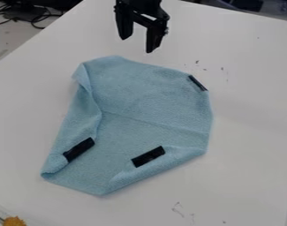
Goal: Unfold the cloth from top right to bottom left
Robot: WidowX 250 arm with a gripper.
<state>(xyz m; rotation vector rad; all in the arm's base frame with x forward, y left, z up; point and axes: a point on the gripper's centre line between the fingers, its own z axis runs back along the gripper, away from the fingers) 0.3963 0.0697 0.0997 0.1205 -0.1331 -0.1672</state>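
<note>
Blue cloth (pixel 151 99) is laid mid-counter (pixel 248 154), left and near-right sides turned in, a dark strip (pixel 79 149) seen on the left flap, another strip (pixel 148 156) on the near one. End effector (pixel 138 44) is held wide, nothing gripped, past the far side, apart from the fabric. Far-right corner strip (pixel 197 83) probably to be gripped first. Extra layers could be pinched if the descent is too deep; the corner could be missed if too shallow. Whole cloth could be dragged, since it isn't pinned. Near-left corner could be bunched by a low pull. Ample room is offered to the right; less is left toward the near-left counter edge, where overshoot should be avoided.
</note>
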